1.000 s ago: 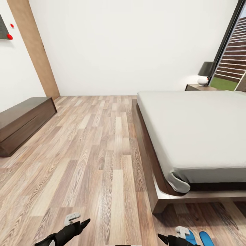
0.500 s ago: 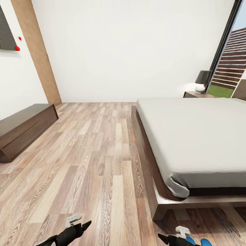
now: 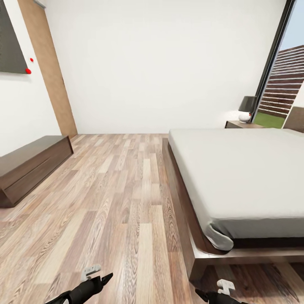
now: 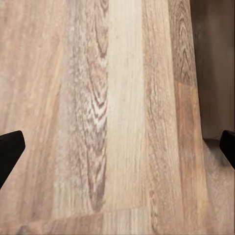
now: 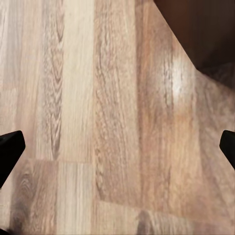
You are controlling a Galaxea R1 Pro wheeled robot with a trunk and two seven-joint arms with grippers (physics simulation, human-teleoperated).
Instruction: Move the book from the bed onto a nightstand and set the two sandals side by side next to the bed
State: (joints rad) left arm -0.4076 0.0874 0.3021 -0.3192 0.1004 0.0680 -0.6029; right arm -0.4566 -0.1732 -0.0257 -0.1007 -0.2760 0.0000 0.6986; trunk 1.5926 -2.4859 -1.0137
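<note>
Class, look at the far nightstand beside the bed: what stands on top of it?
On the nightstand stands a lamp with a dark shade and white base. The bed hides its lower part; no book is visible there.

wood-plank floor [image 3: 109, 202], matt grey mattress [image 3: 240, 173]

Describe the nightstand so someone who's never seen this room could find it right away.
Start at the big grey-mattressed bed on the room's right side. Follow it to its far end, by the black-framed window: the nightstand is the small dark-brown cabinet there. Unlike the long bench cabinet along the left wall, it carries a dark-shaded lamp.
</note>
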